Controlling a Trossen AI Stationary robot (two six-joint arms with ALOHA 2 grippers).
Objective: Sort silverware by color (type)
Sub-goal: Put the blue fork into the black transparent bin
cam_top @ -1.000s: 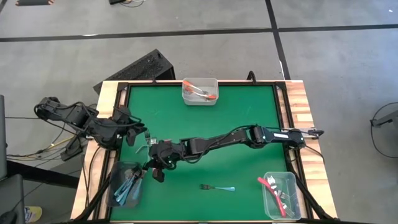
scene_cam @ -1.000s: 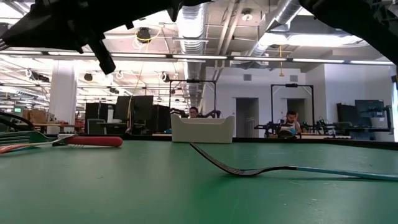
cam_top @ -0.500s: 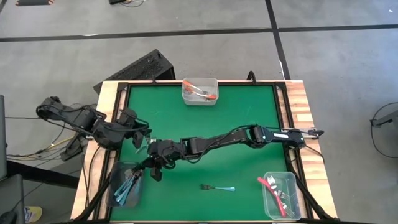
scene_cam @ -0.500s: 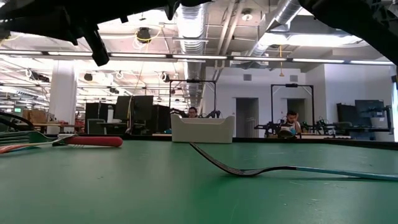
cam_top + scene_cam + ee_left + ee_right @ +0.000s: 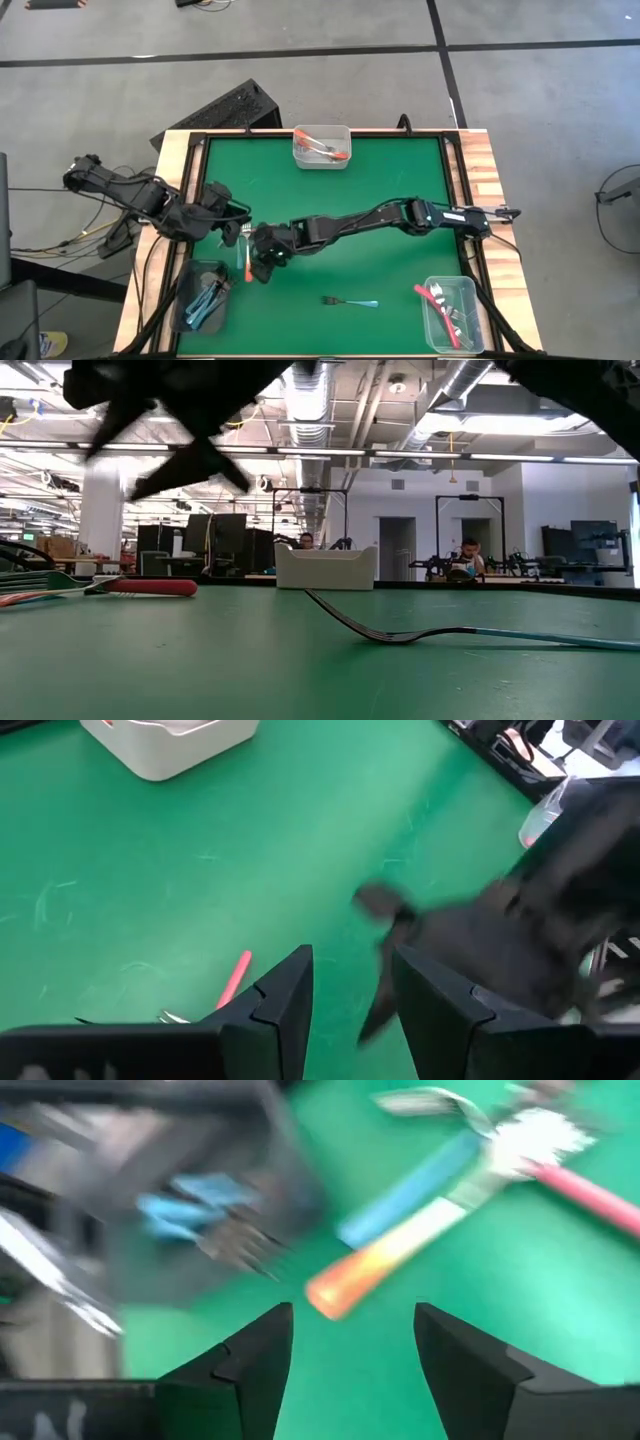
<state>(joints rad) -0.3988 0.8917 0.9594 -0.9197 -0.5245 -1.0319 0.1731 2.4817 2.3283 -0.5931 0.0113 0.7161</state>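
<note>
Since a moment ago, the right hand [image 5: 262, 262] has opened wide and looks empty. Its blue fork seems dropped in the blue bin [image 5: 186, 300]. An orange fork [image 5: 249, 262] lies on the counter [image 5: 390, 190] beside it. The left hand [image 5: 228, 222], half open, waits nearby.

One blue-handled fork [image 5: 350, 300] lies alone mid-mat; an orange one [image 5: 248, 268] lies flat nearby, maybe with others; rest sit in bins.
</note>
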